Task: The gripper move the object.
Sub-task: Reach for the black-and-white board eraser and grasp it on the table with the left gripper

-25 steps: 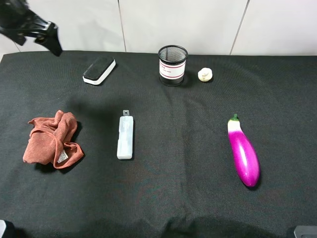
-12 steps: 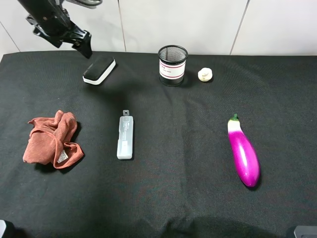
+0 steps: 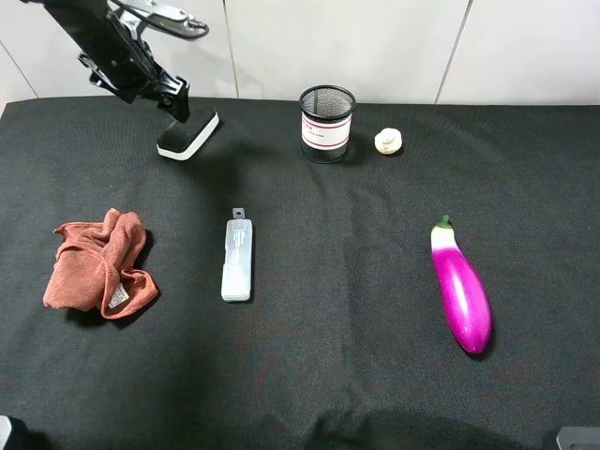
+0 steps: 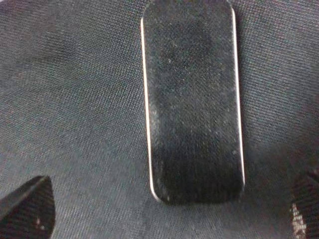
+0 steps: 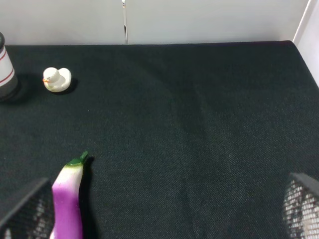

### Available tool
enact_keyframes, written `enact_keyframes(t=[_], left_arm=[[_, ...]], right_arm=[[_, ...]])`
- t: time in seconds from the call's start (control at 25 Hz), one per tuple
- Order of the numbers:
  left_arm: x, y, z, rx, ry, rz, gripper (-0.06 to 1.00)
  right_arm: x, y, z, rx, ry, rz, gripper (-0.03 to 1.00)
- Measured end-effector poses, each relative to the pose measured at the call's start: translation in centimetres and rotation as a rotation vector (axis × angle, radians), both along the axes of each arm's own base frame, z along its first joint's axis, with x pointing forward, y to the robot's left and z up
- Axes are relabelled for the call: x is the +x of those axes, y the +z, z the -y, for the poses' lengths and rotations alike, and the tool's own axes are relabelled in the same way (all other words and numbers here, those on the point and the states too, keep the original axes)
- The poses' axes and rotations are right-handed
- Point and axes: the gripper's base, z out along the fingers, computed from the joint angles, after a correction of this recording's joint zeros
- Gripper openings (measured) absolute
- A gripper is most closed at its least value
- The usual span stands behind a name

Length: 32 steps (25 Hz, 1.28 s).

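The object, a rounded block with a black top and white base (image 3: 187, 133), lies at the back left of the black table. My left gripper (image 3: 178, 101) hovers just over its far-left end, tilted down. In the left wrist view the block's black top (image 4: 192, 99) fills the middle, and the two fingertips (image 4: 27, 206) stand wide apart on either side of its near end, not touching it. The left gripper (image 4: 164, 219) is open and empty. My right gripper (image 5: 162, 214) is open and empty, above the table near the eggplant.
A slim white bar (image 3: 237, 256) lies mid-left, with a crumpled rust-red cloth (image 3: 98, 262) to its left. A mesh pen cup (image 3: 326, 123) and a small white duck (image 3: 388, 142) stand at the back. A purple eggplant (image 3: 461, 292) lies on the right.
My left arm has swung from the far back-left corner rightward and down, and its gripper now hangs over the block. Nothing on the table has moved.
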Motion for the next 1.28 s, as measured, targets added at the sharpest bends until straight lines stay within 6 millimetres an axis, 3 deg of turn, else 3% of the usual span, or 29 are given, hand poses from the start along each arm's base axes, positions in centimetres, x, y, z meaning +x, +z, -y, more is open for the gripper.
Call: enact_keyframes(t=[0.36, 0.96, 1.28], left_arm=[[2.1, -3.4, 0.5, -0.004, 0.009, -0.005, 0.99], [2.5, -7.3, 1.9, -0.028, 0.040, -0.009, 0.99], [2.5, -7.7, 2.0, -0.031, 0.043, -0.011, 0.84]], right_arm=[[0.0, 0.0, 0.0, 0.000, 0.000, 0.000, 0.69], [0.0, 0.0, 0.0, 0.000, 0.000, 0.000, 0.69], [0.0, 0.0, 0.0, 0.000, 0.000, 0.000, 0.69]])
